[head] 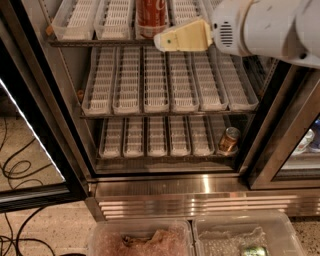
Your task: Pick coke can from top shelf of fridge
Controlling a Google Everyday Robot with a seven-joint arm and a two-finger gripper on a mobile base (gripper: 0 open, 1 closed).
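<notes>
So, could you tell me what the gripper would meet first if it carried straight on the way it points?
Probably the coke can on the top shelf, just left of the gripper; depth is unclear.

Open fridge [200, 192] front, claw [166, 40] just beside coke can [151, 15]

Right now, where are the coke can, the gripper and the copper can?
coke can [151, 15], camera view, red body.
gripper [167, 39], camera view, tip, just right of the coke can.
copper can [229, 140], camera view, its side.
</notes>
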